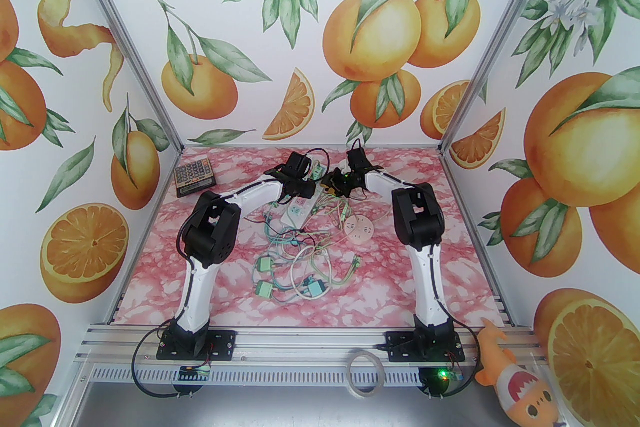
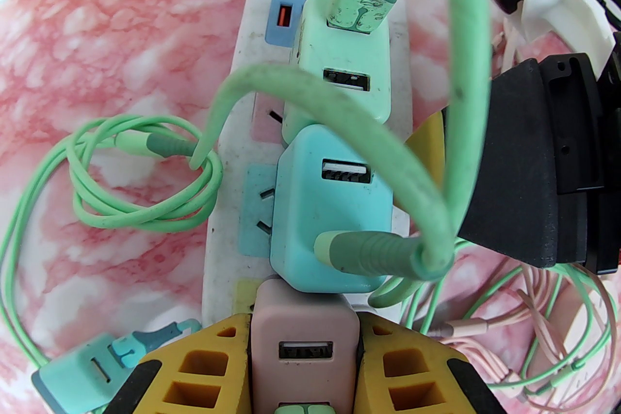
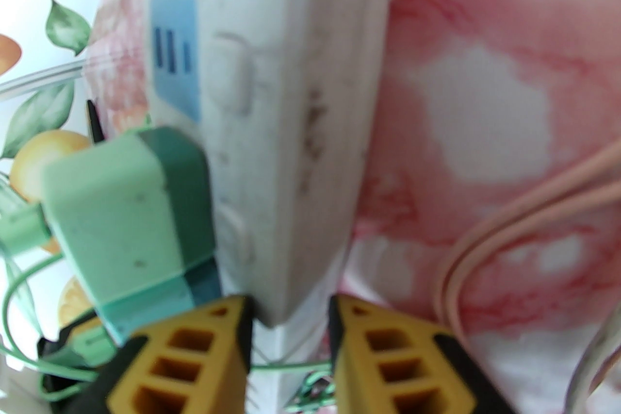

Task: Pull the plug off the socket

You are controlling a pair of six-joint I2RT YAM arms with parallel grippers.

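Note:
The socket is a white power strip [image 2: 233,189] lying on the pink marbled table [image 1: 450,265]. Three plugs stand in a row in it: a mint one [image 2: 349,77], a cyan one [image 2: 335,208] and a pink one [image 2: 303,344]. My left gripper [image 2: 303,324] is shut on the pink plug, one yellow finger on each side. My right gripper [image 3: 291,329] is at the side of the power strip [image 3: 301,111], partway along it, beside the mint plug [image 3: 121,227]. From above, both grippers meet over the strip [image 1: 297,209].
Green cables loop over and beside the strip [image 2: 145,208]. Loose chargers [image 1: 265,265] and a round white socket [image 1: 359,229] lie among tangled cords mid-table. A calculator [image 1: 194,179] sits at the back left. A pink cable [image 3: 509,227] runs right of the strip.

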